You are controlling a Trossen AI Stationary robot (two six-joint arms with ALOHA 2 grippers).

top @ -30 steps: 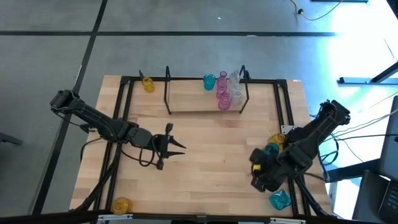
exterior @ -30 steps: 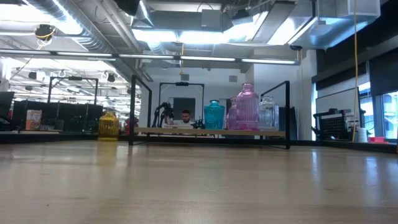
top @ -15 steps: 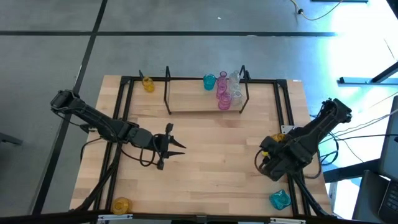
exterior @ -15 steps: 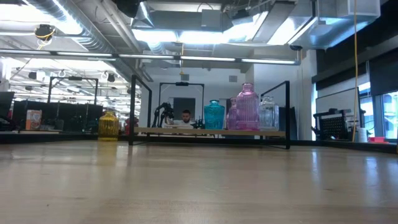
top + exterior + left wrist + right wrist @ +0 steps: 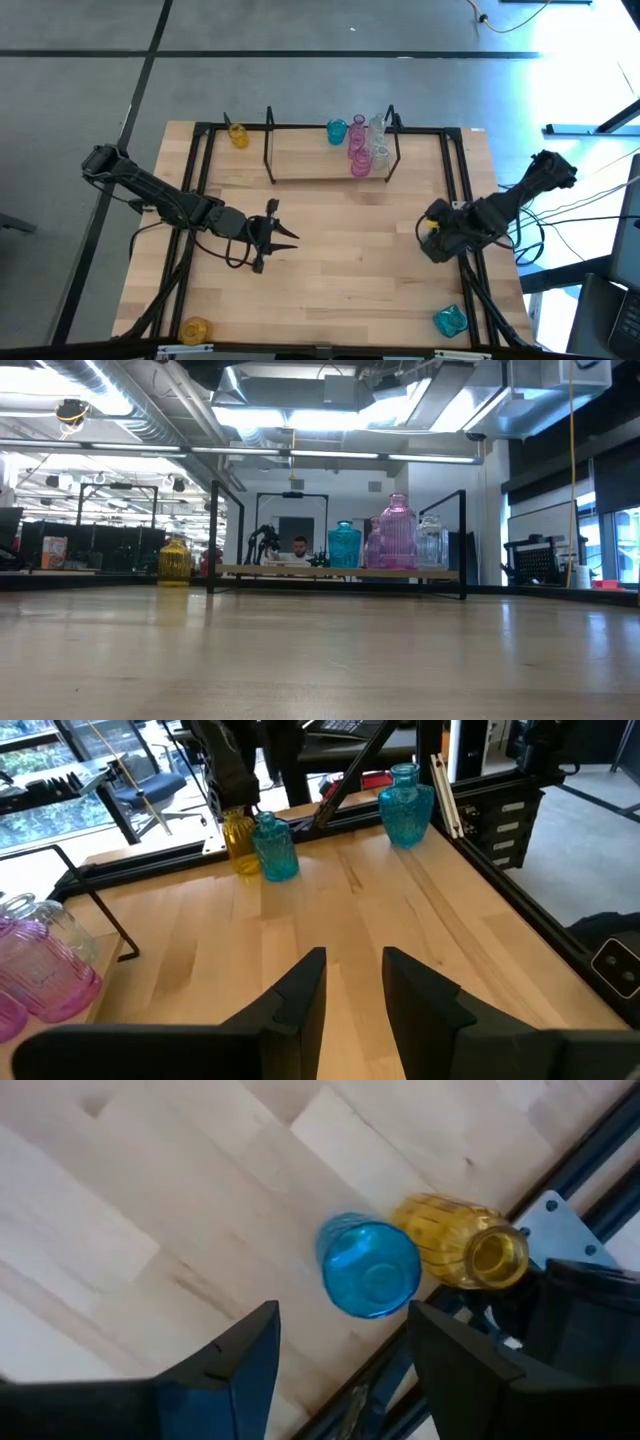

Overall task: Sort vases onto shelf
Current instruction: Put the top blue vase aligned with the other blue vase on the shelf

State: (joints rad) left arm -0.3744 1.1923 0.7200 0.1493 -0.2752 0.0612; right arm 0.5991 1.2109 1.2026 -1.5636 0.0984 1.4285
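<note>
- Left gripper (image 5: pixel 283 235) hovers at table centre-left, fingers slightly parted, pointing toward 3 o'clock.
- Right gripper (image 5: pixel 432 222) hangs at the 3 o'clock edge, fingers spread, empty.

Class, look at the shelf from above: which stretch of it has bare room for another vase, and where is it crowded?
The shelf is bare from its left wire upright to the teal vase. Its right end is crowded: pink vases and clear vases cluster against the right upright, leaving no gap to pass an end effector.

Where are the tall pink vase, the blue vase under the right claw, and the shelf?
tall pink vase (image 5: pixel 397 538), low view, on its ribbed body.
blue vase (image 5: pixel 370 1267), right wrist view, on its open mouth.
shelf (image 5: pixel 310 160), high view, on its bare board.
</note>
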